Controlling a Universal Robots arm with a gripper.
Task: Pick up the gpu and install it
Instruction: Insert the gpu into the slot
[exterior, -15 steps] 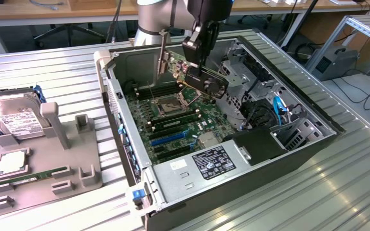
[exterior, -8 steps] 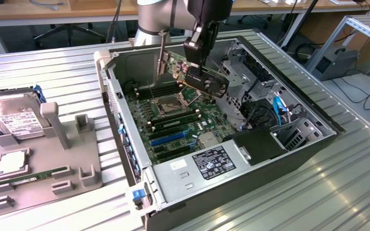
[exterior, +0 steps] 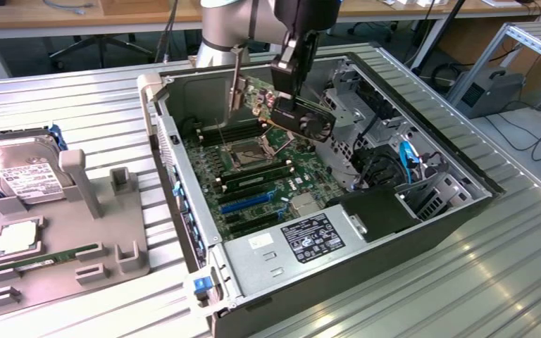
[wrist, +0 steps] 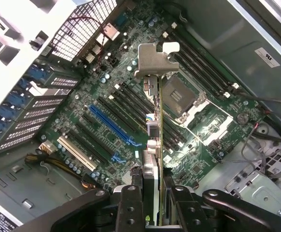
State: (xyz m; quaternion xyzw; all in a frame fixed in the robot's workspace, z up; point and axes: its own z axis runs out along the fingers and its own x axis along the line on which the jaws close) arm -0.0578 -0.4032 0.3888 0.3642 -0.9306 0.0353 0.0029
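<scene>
The gpu (exterior: 299,116), a dark card with a fan and a silver end bracket, hangs tilted over the open computer case (exterior: 186,232), above the motherboard (exterior: 251,176). My gripper (exterior: 287,74) is shut on the card's upper edge. In the wrist view the gpu (wrist: 160,121) appears edge-on, its silver bracket (wrist: 152,60) pointing away, and my gripper (wrist: 155,212) clamps it from both sides. The card floats above the board, apart from it. The blue expansion slot (wrist: 112,126) lies beside the card's line, uncovered.
A grey fixture (exterior: 110,246) at the exterior view's left holds a hard drive (exterior: 22,172) and a green memory stick (exterior: 59,255). Inside the case sit the power supply (exterior: 299,243), drive cages (exterior: 421,197), the CPU socket (exterior: 251,149) and black memory slots (wrist: 131,104).
</scene>
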